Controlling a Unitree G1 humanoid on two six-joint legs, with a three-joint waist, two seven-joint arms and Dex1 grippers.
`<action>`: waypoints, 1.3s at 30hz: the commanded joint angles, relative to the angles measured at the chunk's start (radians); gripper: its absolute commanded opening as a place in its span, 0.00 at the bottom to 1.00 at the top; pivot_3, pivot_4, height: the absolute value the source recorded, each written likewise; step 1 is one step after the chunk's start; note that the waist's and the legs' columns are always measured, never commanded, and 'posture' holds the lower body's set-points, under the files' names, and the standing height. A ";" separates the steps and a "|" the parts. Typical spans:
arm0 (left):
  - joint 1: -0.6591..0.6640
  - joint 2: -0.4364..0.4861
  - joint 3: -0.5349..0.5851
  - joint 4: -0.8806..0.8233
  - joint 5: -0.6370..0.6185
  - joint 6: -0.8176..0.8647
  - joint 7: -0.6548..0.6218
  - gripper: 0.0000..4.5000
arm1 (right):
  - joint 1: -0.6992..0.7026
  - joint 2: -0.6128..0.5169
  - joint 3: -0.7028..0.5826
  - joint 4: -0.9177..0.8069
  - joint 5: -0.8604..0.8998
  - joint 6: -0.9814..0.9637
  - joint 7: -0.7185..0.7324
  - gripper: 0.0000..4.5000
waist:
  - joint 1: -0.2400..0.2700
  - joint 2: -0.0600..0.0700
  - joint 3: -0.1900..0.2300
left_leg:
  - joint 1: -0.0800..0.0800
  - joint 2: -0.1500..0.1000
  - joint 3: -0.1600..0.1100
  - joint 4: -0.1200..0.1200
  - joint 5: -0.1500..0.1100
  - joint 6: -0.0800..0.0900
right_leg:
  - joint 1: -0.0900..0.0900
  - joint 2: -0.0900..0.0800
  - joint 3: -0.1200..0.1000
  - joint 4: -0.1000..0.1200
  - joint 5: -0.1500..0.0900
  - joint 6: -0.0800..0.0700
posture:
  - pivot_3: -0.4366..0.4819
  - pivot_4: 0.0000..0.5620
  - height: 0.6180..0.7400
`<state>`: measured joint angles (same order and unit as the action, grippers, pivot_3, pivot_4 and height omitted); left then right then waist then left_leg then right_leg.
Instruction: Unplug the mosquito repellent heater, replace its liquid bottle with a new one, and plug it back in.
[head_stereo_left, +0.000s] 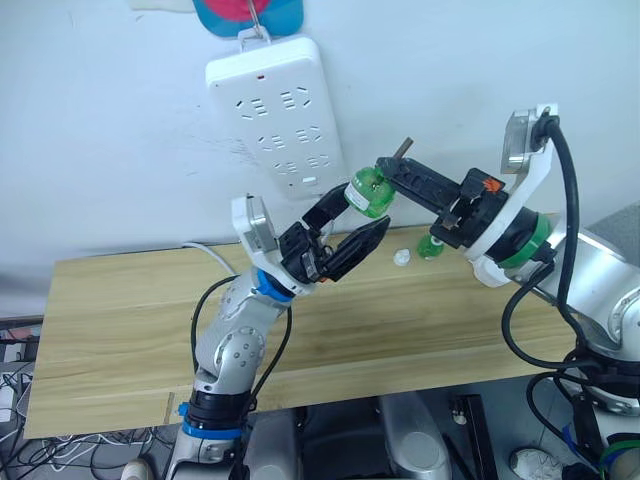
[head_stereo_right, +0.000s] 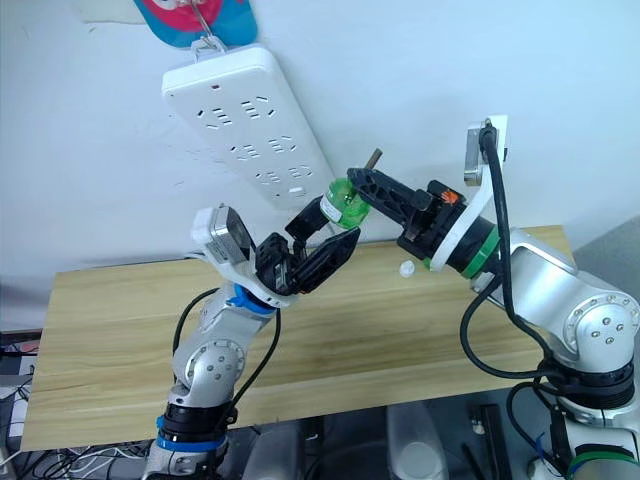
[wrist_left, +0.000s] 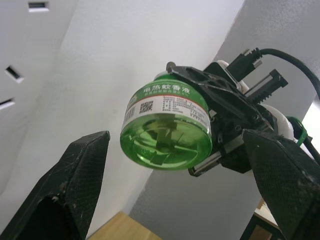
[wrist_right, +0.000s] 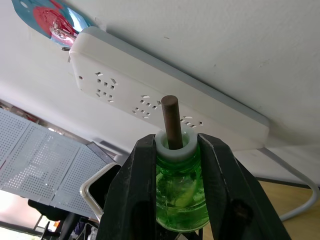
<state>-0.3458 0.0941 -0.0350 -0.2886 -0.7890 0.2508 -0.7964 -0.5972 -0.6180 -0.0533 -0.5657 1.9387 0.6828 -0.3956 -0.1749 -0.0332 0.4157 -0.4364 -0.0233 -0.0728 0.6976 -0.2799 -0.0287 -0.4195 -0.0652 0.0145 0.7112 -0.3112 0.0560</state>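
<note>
One bottle: green liquid bottle (wrist_left: 167, 127), white band label with Chinese print, barcode.
Right gripper (wrist_right: 176, 165): clamped on bottle neck.
Left gripper (wrist_left: 175, 200): fingers apart beneath bottle.

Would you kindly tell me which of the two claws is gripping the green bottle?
The right claw, shut on the green bottle at its neck; the left claw is open just below it.

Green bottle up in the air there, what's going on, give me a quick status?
Right gripper shut on green bottle, wick exposed, no heater on it. Left gripper open just below it. Power strip on wall behind; white cap on table.
</note>
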 joint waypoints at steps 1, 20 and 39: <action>-0.016 -0.029 -0.008 -0.003 0.009 -0.033 0.001 1.00 | -0.006 -0.001 0.000 -0.052 0.033 -0.027 -0.013 0.19 | 0.000 0.000 0.000 | 0.000 0.000 0.000 0.000 0.000 0.000 | 0.000 0.000 0.000 0.000 0.000 0.000 | 0.08 0.74 1.00; -0.031 -0.105 -0.019 0.033 0.052 -0.090 0.023 0.91 | -0.032 0.043 0.008 -0.049 0.034 -0.070 -0.084 0.19 | -0.002 0.000 0.000 | 0.000 0.000 0.000 0.000 0.000 0.000 | 0.000 0.000 0.000 0.000 0.000 0.000 | 0.07 0.72 1.00; -0.055 -0.142 -0.005 0.051 0.043 -0.099 0.037 0.53 | -0.034 0.046 0.004 -0.046 0.034 -0.067 -0.094 0.19 | -0.015 0.000 0.000 | -0.001 0.000 0.000 0.000 0.000 0.000 | 0.000 0.000 0.000 -0.001 0.000 0.000 | 0.07 0.71 1.00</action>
<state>-0.3970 -0.0375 -0.0361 -0.2206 -0.7311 0.1631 -0.7570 -0.6206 -0.5705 -0.0332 -0.5727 1.9473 0.6229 -0.4931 -0.1904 -0.0333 0.4158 -0.4370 -0.0233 -0.0732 0.6971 -0.2799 -0.0286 -0.4194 -0.0647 0.0144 0.7101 -0.3112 0.0560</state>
